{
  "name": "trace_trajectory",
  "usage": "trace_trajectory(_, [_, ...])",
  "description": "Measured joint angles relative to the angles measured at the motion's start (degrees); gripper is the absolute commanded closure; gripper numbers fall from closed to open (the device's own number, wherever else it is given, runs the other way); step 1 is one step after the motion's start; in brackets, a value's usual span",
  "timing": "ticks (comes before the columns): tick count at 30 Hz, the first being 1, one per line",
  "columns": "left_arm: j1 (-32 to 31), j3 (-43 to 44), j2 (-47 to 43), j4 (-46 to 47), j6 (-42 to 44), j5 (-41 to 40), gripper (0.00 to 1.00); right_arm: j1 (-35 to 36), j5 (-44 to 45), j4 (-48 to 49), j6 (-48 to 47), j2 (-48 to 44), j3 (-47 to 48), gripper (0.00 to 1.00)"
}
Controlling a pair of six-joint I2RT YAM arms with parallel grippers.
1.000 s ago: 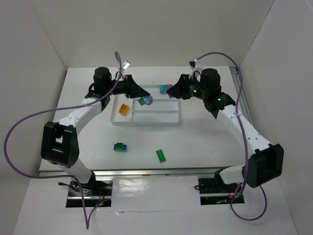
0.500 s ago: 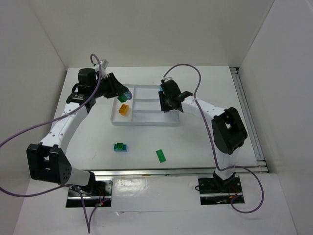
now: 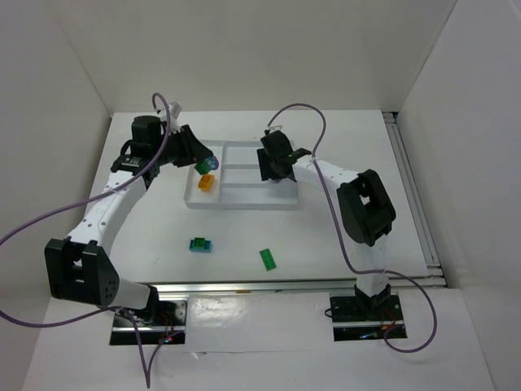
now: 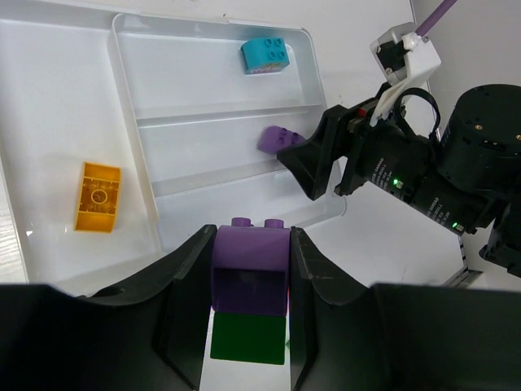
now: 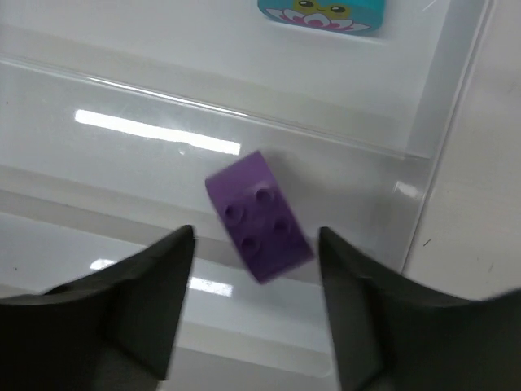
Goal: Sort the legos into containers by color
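My left gripper [image 4: 251,236] is shut on a purple lego [image 4: 250,265] with a green lego [image 4: 248,338] stuck under it, held above the white tray's [image 3: 244,204] left end. In the top view this pair [image 3: 207,166] hangs over the upright section, where a yellow-orange lego [image 3: 206,182] lies. My right gripper [image 5: 256,236] is open over the middle long section, with a loose purple lego [image 5: 259,216] below, free of both fingers. A teal lego [image 5: 323,14] lies in the far section. On the table are a teal lego [image 3: 200,244] and a green lego [image 3: 268,259].
White enclosure walls stand close around the table on three sides. A purple cable [image 3: 297,114] loops over the right arm above the tray's right end. The two grippers face each other across the tray, about half a tray length apart.
My right gripper has moved over the middle section and opened, letting go of the purple lego. My left gripper carried its purple and green pair leftwards to the tray's left end.
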Motion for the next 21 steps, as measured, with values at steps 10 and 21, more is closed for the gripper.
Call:
trace_trajectory(10, [0.0,-0.02,0.0,0.87,-1.27,0.09,1.0,1.6,1.88,0.07,0.13,-3.28,0.26,0.2])
trace_trajectory(21, [0.76,3.08,5.38,7.58,-4.5,19.12,1.0,-4.74,-34.69,18.53,6.58,-29.18,-13.73,0.13])
